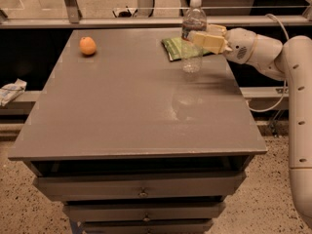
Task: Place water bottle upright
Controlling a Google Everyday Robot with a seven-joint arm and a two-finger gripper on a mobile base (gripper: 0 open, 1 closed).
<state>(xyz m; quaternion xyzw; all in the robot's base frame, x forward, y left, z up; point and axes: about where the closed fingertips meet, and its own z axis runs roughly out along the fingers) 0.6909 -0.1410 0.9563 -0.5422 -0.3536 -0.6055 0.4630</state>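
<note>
Nothing legible here, folks, not one word or number.

The water bottle [194, 17] is held upright just above the far right of the surface [131, 111], its label band unreadable. The gripper [196, 37] sits at mid-bottle, fingers clasped on it, with no marking to make out. The green packet [170, 48] just beside the bottle gives no readable print either.

Cream end effector [196, 37] at clear white-capped water bottle [193, 60], green packet [171, 48], grey table [122, 106]
</note>
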